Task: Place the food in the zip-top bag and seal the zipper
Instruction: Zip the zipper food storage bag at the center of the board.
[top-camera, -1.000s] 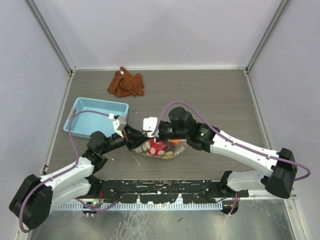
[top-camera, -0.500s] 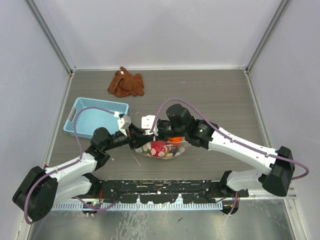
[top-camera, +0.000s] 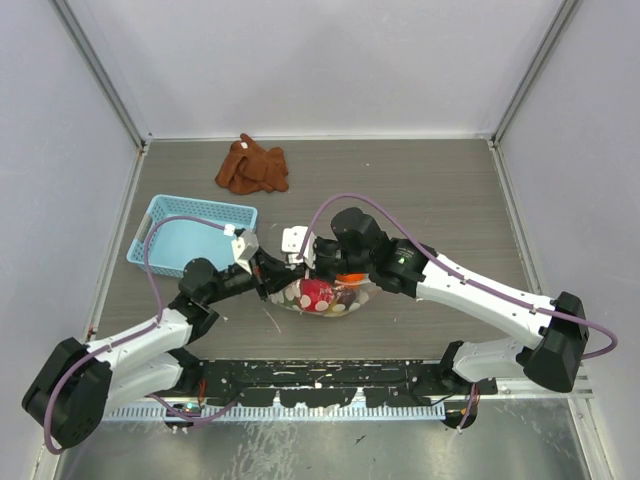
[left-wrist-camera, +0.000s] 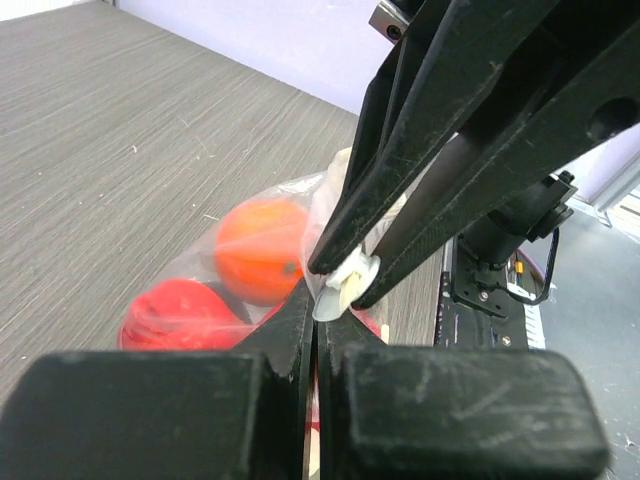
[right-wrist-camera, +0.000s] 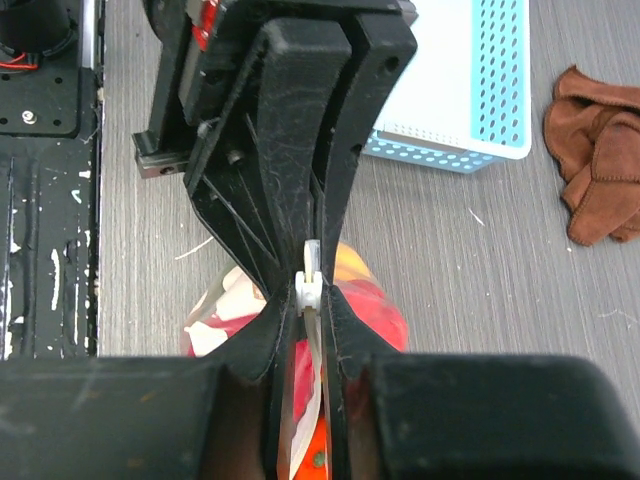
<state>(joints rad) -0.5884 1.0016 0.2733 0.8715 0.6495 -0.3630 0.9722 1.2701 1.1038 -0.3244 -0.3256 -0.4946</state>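
Observation:
The zip-top bag (top-camera: 325, 298) lies in the middle of the table and holds the food: an orange fruit (left-wrist-camera: 258, 250), a red one (left-wrist-camera: 178, 312) and a yellow one (right-wrist-camera: 352, 266). My left gripper (top-camera: 277, 281) is shut on the bag's left end, and the thin plastic runs between its fingertips (left-wrist-camera: 296, 312) in the left wrist view. My right gripper (top-camera: 313, 268) is shut on the zipper (right-wrist-camera: 310, 283) at its small white slider (left-wrist-camera: 346, 284), tip to tip with my left gripper. The rest of the mouth edge is hidden by the fingers.
A light-blue basket (top-camera: 190, 234) stands left of the bag, close behind my left arm; it also shows in the right wrist view (right-wrist-camera: 470, 90). A brown cloth (top-camera: 253, 166) lies at the back. The black rail (top-camera: 320, 380) runs along the near edge.
My right gripper has stayed almost in place at the bag's mouth, by my left gripper. The left arm shifted slightly. The bag stays in place.

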